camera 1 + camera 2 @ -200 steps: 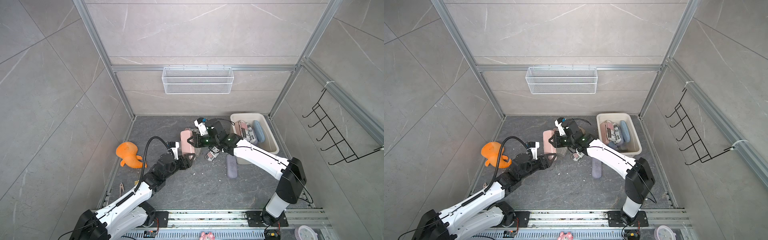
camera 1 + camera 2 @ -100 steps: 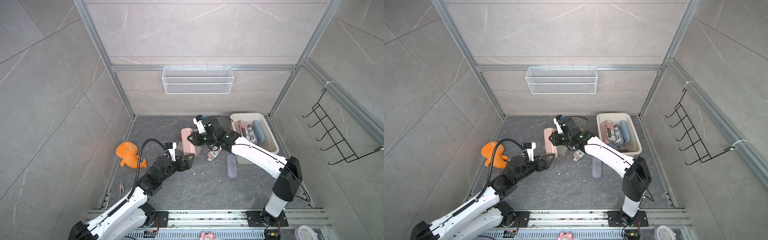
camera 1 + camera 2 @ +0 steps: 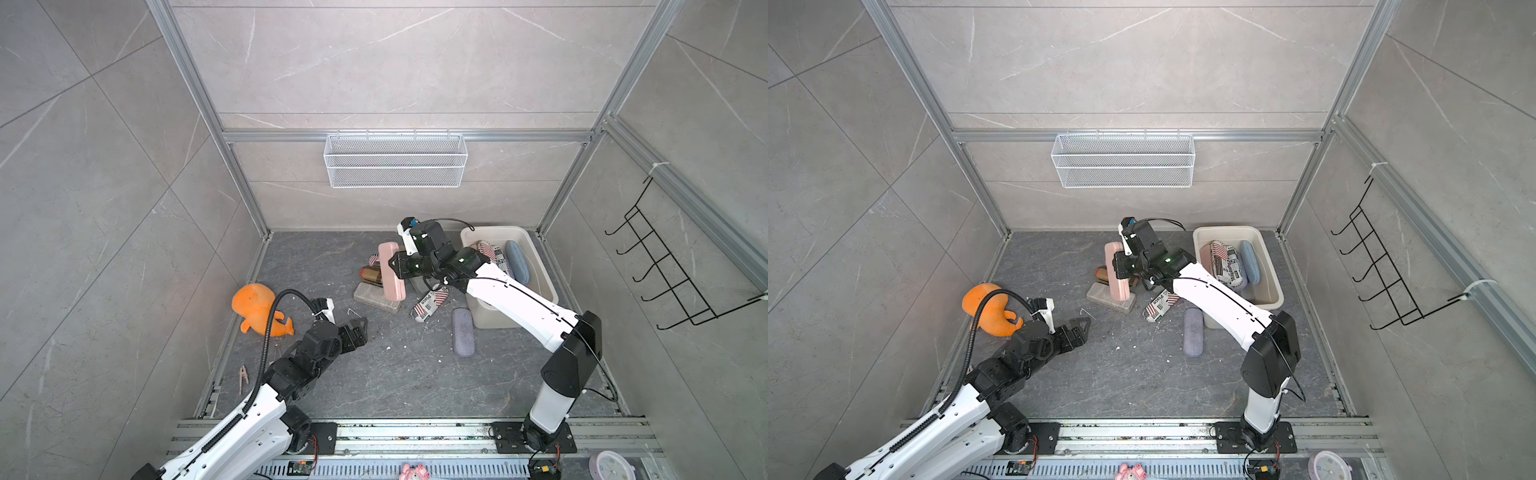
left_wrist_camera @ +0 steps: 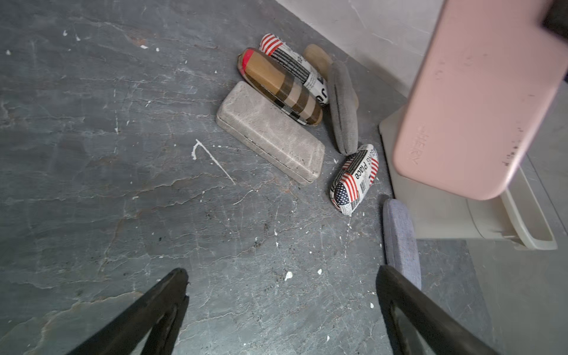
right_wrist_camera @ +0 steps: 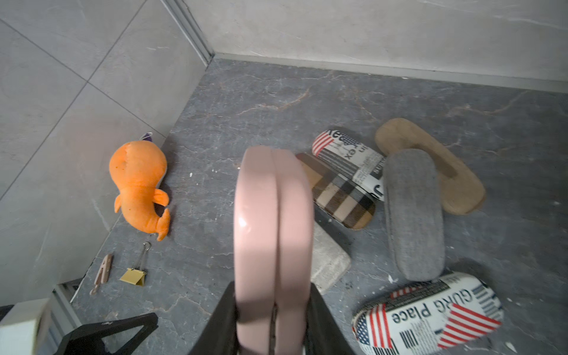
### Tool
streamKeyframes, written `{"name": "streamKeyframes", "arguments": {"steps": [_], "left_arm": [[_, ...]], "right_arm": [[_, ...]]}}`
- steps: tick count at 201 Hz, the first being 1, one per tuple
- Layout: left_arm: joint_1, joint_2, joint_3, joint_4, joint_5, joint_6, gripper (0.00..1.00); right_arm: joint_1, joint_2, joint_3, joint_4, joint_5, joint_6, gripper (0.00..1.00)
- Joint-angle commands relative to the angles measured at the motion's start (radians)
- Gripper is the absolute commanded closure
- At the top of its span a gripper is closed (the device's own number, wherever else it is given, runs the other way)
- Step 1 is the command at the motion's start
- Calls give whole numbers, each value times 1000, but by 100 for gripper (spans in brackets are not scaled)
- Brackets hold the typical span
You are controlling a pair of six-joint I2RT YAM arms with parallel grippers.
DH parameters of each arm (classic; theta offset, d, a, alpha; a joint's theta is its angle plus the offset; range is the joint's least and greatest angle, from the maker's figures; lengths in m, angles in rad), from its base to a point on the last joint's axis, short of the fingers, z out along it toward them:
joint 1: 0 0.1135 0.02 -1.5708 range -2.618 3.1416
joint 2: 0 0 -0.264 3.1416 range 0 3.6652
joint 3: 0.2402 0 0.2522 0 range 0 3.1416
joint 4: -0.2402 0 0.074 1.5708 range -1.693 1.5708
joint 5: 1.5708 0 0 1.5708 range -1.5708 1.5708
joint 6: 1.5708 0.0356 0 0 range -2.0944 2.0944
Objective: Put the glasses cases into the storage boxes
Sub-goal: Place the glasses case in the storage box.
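Note:
My right gripper (image 5: 272,307) is shut on the middle of a pink glasses case (image 5: 273,215), held above the floor beside the pile (image 3: 390,270). The left gripper (image 4: 281,276) stands open and empty over bare floor, short of the pile (image 3: 359,328). On the floor lie a grey stone-look case (image 4: 270,132), a plaid one (image 4: 281,86), newspaper-print cases (image 4: 353,178), a grey felt one (image 5: 412,215), a tan one (image 5: 430,166) and a lilac one (image 3: 462,332). The cream storage box (image 3: 494,229) holds a newspaper-print case (image 3: 1225,259) and a blue case (image 3: 517,259).
An orange plush toy (image 3: 257,307) lies by the left wall, with a clothes peg (image 3: 244,378) and a gold binder clip (image 5: 133,273) near it. A white wire basket (image 3: 395,162) hangs on the back wall. A black hook rack (image 3: 665,270) is on the right wall.
The left gripper has opened wide and drawn back a little from the pink case. The right gripper keeps the pink case and has raised it slightly.

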Motion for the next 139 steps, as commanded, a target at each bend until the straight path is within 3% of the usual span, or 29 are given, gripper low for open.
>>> {"name": "streamKeyframes", "arguments": {"steps": [1, 90, 113, 139], "left_arm": [[0, 38, 6, -1, -46, -37, 2], [0, 218, 17, 127, -9, -12, 2], [0, 292, 56, 144, 15, 4, 2], [0, 357, 66, 170, 23, 27, 2]], "right_arm": [[-34, -123, -9, -58, 58, -43, 74], [-309, -435, -209, -158, 213, -91, 75], [-378, -449, -234, -149, 218, -99, 75], [-395, -420, -224, -171, 370, -131, 76]]}}
